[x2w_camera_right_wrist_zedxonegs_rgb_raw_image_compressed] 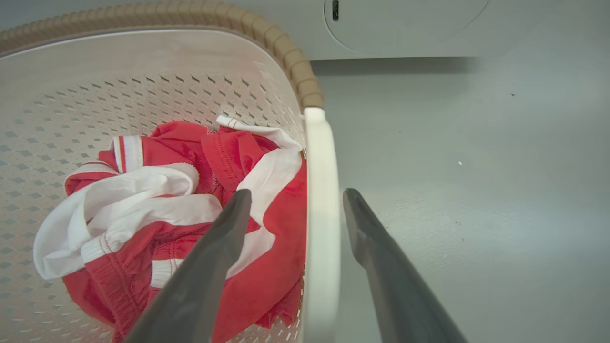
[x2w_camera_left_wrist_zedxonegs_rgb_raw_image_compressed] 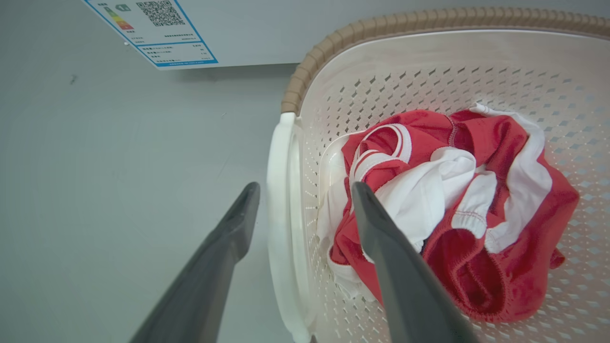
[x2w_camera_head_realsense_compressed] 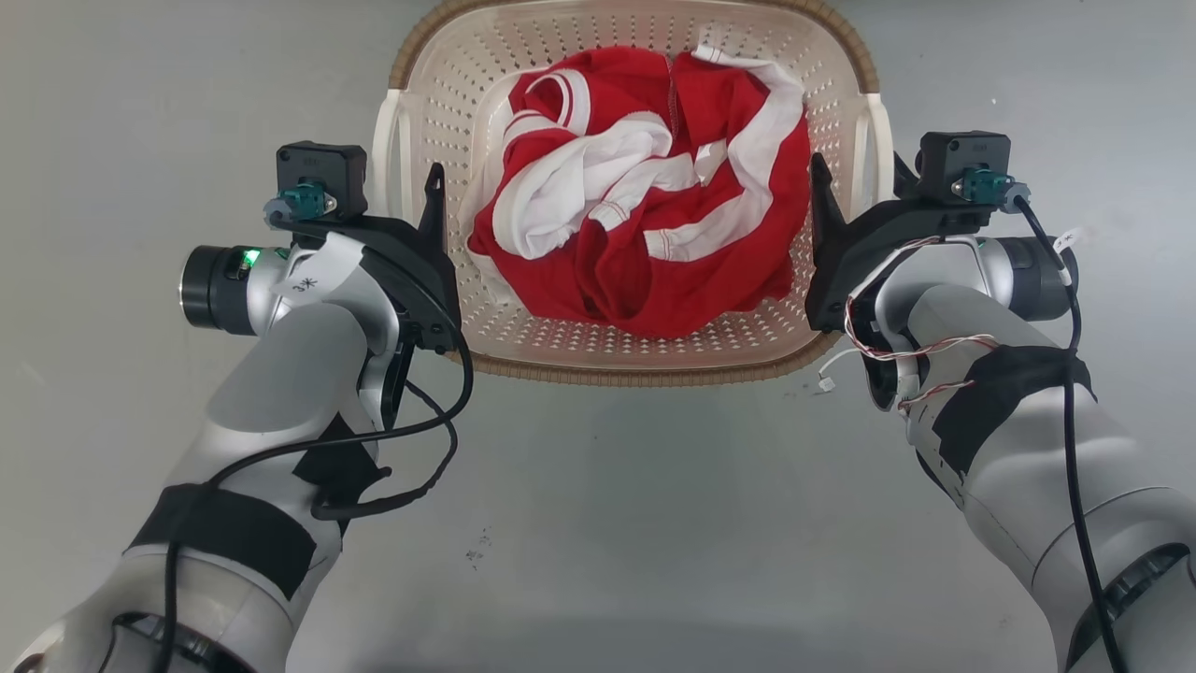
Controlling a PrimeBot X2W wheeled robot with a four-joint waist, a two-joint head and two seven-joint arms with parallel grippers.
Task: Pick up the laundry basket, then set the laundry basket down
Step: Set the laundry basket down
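Observation:
The laundry basket [x2w_camera_head_realsense_compressed: 635,363] is cream-white and perforated, with a brown woven-look rim, and it stands on the grey floor. A crumpled red and white garment [x2w_camera_head_realsense_compressed: 645,224] lies inside it. My left gripper [x2w_camera_head_realsense_compressed: 411,201] is open and straddles the basket's left white handle [x2w_camera_left_wrist_zedxonegs_rgb_raw_image_compressed: 279,190], one finger outside it and one inside the basket [x2w_camera_left_wrist_zedxonegs_rgb_raw_image_compressed: 429,71]. My right gripper [x2w_camera_head_realsense_compressed: 846,187] is also open, astride the right white handle [x2w_camera_right_wrist_zedxonegs_rgb_raw_image_compressed: 321,190], with one finger over the garment [x2w_camera_right_wrist_zedxonegs_rgb_raw_image_compressed: 190,190] and the other outside. Neither pair of fingers visibly presses the handle.
A white appliance front stands just beyond the basket, with an energy label [x2w_camera_left_wrist_zedxonegs_rgb_raw_image_compressed: 157,28] in the left wrist view and a round door outline [x2w_camera_right_wrist_zedxonegs_rgb_raw_image_compressed: 405,24] in the right wrist view. Bare grey floor [x2w_camera_head_realsense_compressed: 598,523] surrounds the basket.

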